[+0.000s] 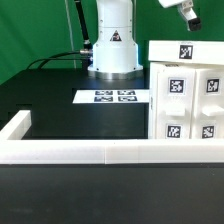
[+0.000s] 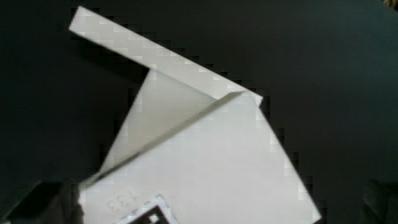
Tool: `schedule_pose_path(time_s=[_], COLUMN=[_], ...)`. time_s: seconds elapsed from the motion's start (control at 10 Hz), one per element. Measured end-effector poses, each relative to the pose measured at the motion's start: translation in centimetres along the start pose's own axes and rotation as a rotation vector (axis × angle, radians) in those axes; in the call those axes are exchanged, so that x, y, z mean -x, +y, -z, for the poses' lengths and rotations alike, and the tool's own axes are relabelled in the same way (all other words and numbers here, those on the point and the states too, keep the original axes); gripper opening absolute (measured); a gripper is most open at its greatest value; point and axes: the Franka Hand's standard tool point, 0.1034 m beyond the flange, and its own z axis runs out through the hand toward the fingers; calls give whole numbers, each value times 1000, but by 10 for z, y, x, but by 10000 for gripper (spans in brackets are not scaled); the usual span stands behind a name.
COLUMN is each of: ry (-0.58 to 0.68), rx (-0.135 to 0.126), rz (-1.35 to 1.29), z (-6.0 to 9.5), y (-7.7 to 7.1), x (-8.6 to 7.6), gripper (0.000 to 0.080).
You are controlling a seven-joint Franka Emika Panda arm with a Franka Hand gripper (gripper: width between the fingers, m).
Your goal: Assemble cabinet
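The cabinet parts stand at the exterior view's right: white boxy blocks and panels with black-and-white tags, a flat top piece lying over them. My gripper hangs above them near the top right corner, apart from them. In the wrist view I look down on white cabinet panels with a tag near the frame's edge. My dark fingers show only at the two lower corners, far apart, with nothing held between them.
The marker board lies flat on the black table in front of the robot base. A low white border rail runs along the front and turns back at the exterior view's left.
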Motion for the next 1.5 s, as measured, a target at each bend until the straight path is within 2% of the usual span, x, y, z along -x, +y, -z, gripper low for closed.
schedule_pose_path(time_s=[0.5,0.7,0.9,1.2,1.5], ry=[0,46,63,57,20], rx=[2,75,127,184,204], rz=[375,725,1029,1394,1615], z=[-1,-2,-1,-3,-4], y=[1,3,2,2,10], x=[-1,-1,-1,0,-10], gripper=[797,797,797,797,797])
